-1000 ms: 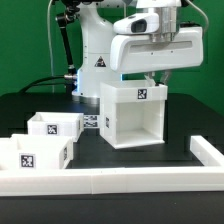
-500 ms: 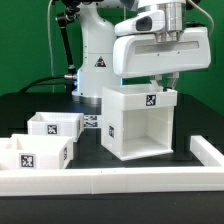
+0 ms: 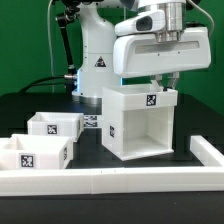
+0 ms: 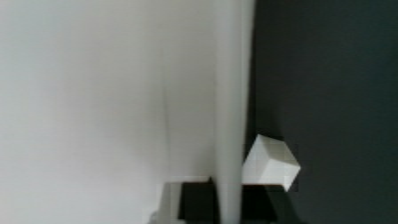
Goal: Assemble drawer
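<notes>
The jaws of the gripper [image 3: 160, 82] come straight down onto the upper right edge of the housing [image 3: 140, 125] and appear to pinch that wall; the wrist view shows a white panel edge [image 4: 228, 100] running between them. The housing hangs just above the bench [image 3: 195, 125], directly below. Both trays [image 3: 55, 126] [image 3: 35, 158] lie toward the exterior view's left.

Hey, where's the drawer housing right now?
In the exterior view, the housing is right of centre, directly beneath the gripper, with the two trays toward that view's left.
</notes>
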Tool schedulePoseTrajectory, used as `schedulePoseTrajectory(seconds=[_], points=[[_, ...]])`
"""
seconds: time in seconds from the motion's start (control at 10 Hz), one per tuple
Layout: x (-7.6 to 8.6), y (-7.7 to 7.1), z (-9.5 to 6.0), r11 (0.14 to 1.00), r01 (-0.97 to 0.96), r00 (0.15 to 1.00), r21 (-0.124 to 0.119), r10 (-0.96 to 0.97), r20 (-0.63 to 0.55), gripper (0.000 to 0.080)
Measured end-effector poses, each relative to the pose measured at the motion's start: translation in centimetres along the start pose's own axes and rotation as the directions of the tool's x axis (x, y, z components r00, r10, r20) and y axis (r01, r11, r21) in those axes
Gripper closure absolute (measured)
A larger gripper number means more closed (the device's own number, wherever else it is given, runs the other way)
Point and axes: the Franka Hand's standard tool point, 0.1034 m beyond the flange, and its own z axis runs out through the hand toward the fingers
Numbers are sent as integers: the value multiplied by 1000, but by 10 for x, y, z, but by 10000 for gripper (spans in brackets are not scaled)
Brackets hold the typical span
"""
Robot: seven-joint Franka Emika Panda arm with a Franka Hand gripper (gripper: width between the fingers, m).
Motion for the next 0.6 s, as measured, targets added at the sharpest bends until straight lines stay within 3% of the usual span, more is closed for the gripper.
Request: schedulePoseTrajectory(seconds=[0.2,0.5,0.6], points=[[18,5,2,995,-105,994,4,105,-9,762],[54,26,5,997,-78,996,4,78,-40,762],[58,29,5,998,-68,996,1,68,-54,762]])
